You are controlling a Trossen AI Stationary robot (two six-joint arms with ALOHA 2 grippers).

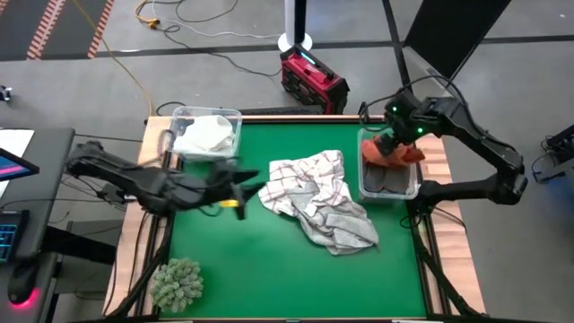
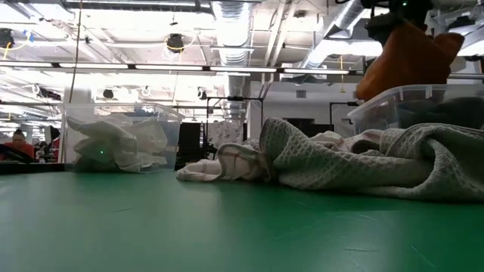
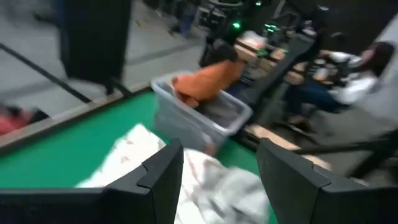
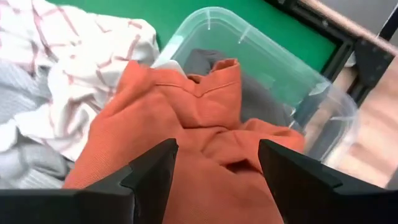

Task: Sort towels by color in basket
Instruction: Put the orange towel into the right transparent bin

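Two clear bins sit on the green table (image 1: 269, 260). The right bin (image 1: 387, 186) is at the far right and has a dark grey towel (image 4: 261, 93) inside. The left bin (image 1: 208, 135) is at the far left and holds white towels (image 1: 204, 136).

The right claw (image 1: 391, 144) hangs just over the right bin. Its two fingers are spread wide. The orange towel (image 4: 186, 143) lies right under them, bunched up, and it looks like it is touching them. I cannot tell if the claw has truly let go of it.

Here is what could go wrong. Part of the orange towel hangs over the bin's edge, away from the middle of the table. If the claw lifts and the cloth is snagged on a finger, the towel could come back out. Or the hanging part could pull the rest down onto the table. The bin is light, so a tug might also slide it or tip it.

More towels wait in a pile in the middle of the table: a checked towel (image 1: 305, 179) and a light grey towel (image 1: 345, 229) nearer to us. They touch each other, so grabbing one may drag the other.

The left claw (image 1: 244, 187) floats just left of that pile, with its fingers apart and nothing in them.
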